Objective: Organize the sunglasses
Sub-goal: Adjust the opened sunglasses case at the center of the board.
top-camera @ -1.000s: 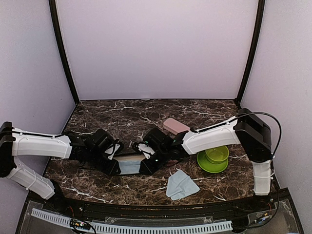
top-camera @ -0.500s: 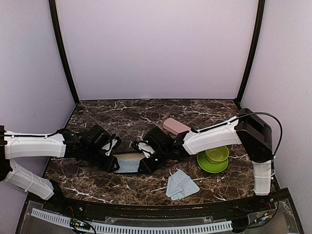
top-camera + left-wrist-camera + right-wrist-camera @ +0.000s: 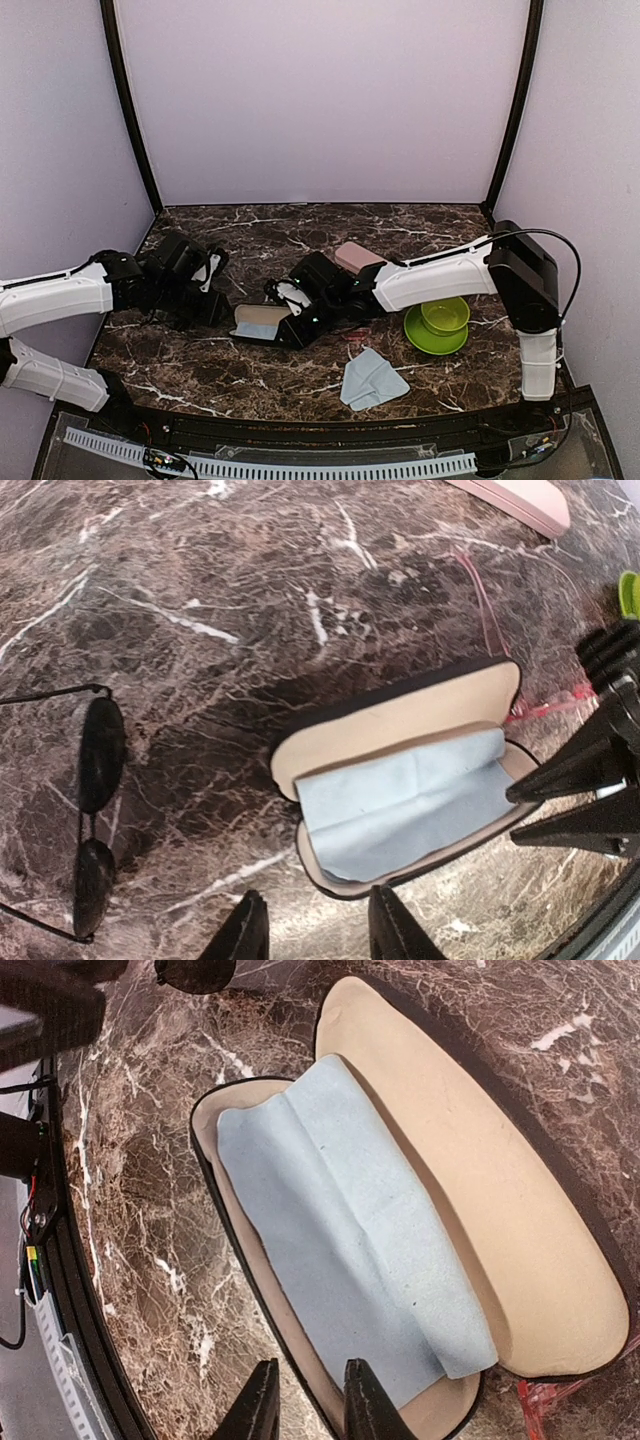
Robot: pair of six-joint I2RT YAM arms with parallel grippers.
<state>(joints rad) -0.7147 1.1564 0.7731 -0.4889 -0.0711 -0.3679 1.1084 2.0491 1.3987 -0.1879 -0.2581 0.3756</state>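
**Black pair [image 3: 100,752] left of the open case [image 3: 400,718]**

On the surface [image 3: 250,600] the black pair lies flat. Its long axis runs roughly near-far, and its arms are spread and point left, away from the case. The red pair [image 3: 548,1408] peeks out just right of the case, its axis hidden. Left pincer [image 3: 318,910] hangs parted and empty. Right pincer [image 3: 312,1380] straddles the case's rim; whether it grips, I cannot tell.

The left arm [image 3: 60,298] and the right arm [image 3: 435,280] are each built from white moulded link shells joined by black joint housings. The right arm's elbow housing [image 3: 525,275] is a black block. A thin black cable [image 3: 576,272] loops around it towards the white lower link [image 3: 540,360]. The wrists are black. The left gripper [image 3: 315,930] and the right gripper [image 3: 305,1405] have matte black, tapered fingers.
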